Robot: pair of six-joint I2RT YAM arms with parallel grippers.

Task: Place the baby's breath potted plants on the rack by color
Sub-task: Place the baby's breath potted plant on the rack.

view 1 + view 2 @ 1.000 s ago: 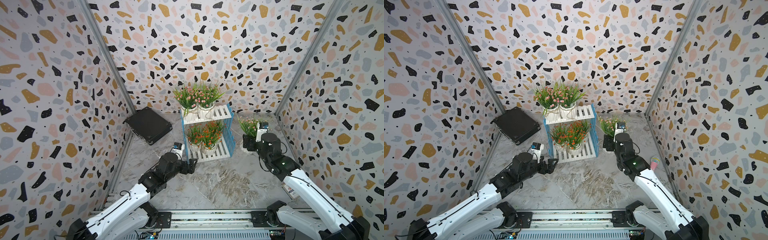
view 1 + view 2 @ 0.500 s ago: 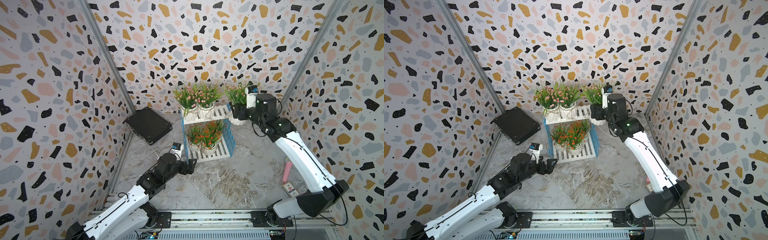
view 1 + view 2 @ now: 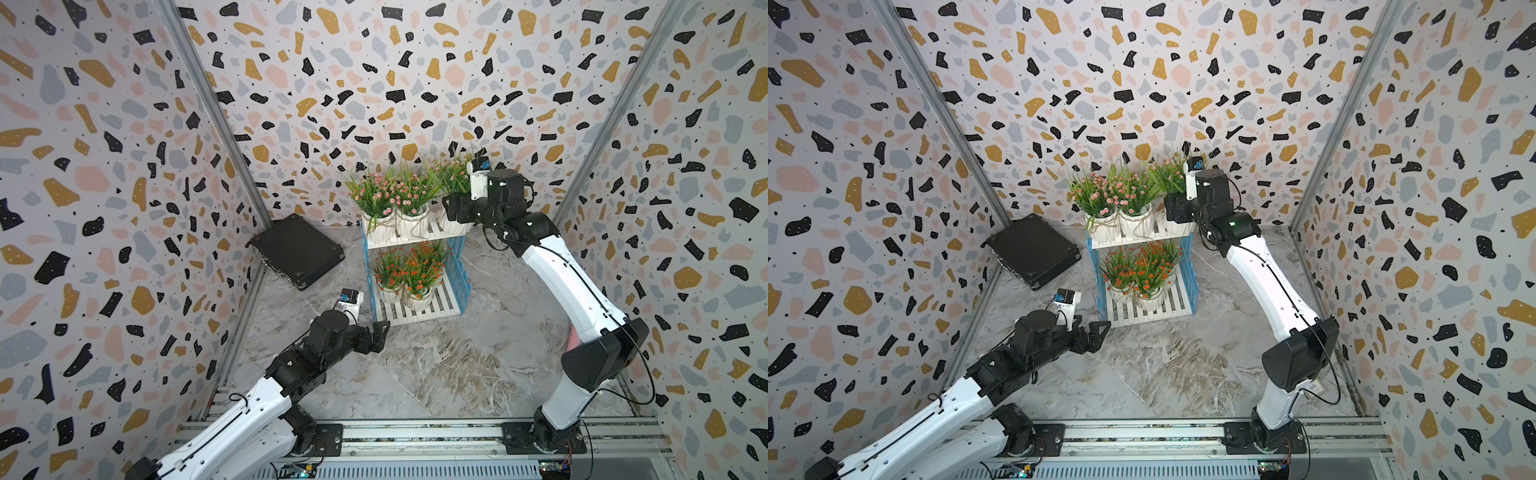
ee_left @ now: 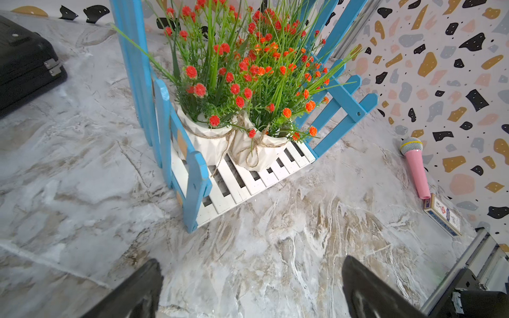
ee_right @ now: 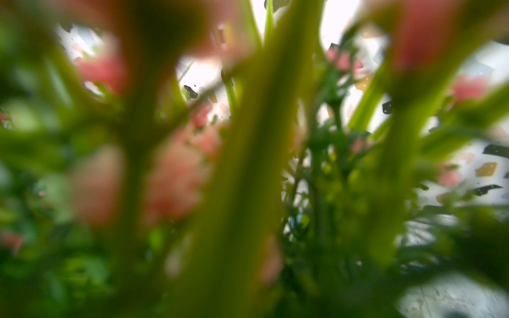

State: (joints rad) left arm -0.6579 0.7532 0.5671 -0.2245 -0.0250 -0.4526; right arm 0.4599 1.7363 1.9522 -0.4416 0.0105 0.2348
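My right gripper (image 3: 454, 210) pinches the third pink plant (image 3: 450, 176) by its pot at the right end of the rack (image 3: 457, 257) top shelf, beside two other pink plants (image 3: 376, 195); orange-red plants (image 3: 419, 266) sit on the lower shelf. My left gripper (image 3: 377, 336) hangs spread wide and empty near the rack's front left corner

Two high front overviews, both on the rack (image 3: 440, 305); wrist views close.

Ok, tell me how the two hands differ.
The left hand is open and empty; the right hand grips a pink-flowered potted plant. The left hand hangs low by the rack's bottom shelf; the right hand is up at its top shelf. Both are black.
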